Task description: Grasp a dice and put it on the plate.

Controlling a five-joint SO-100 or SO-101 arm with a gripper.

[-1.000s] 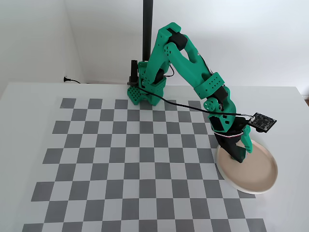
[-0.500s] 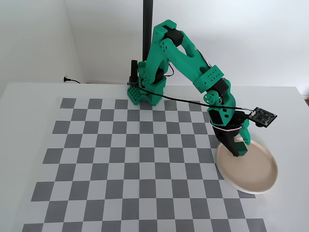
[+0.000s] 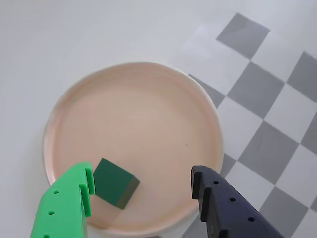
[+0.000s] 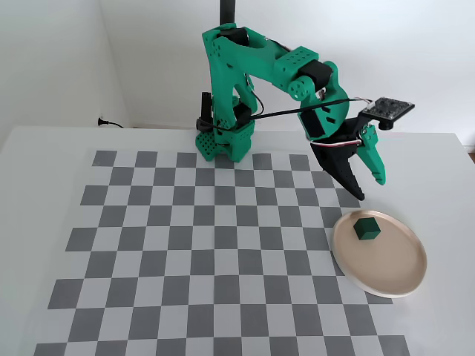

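Note:
The dice (image 3: 116, 183) is a small dark green cube with plain faces. It rests on the beige-pink plate (image 3: 133, 89), near the plate's lower rim in the wrist view. In the fixed view the dice (image 4: 367, 228) sits on the plate's (image 4: 397, 278) far left part. My gripper (image 3: 142, 186) is open, with the green finger (image 3: 84, 186) just left of the dice and the black finger (image 3: 205, 191) well to its right. In the fixed view the gripper (image 4: 369, 188) hangs a little above the dice and holds nothing.
The plate lies at the right edge of a grey-and-white checkerboard mat (image 4: 185, 245) on a white table. The arm's green base (image 4: 223, 141) stands at the mat's far edge. A white wall is behind.

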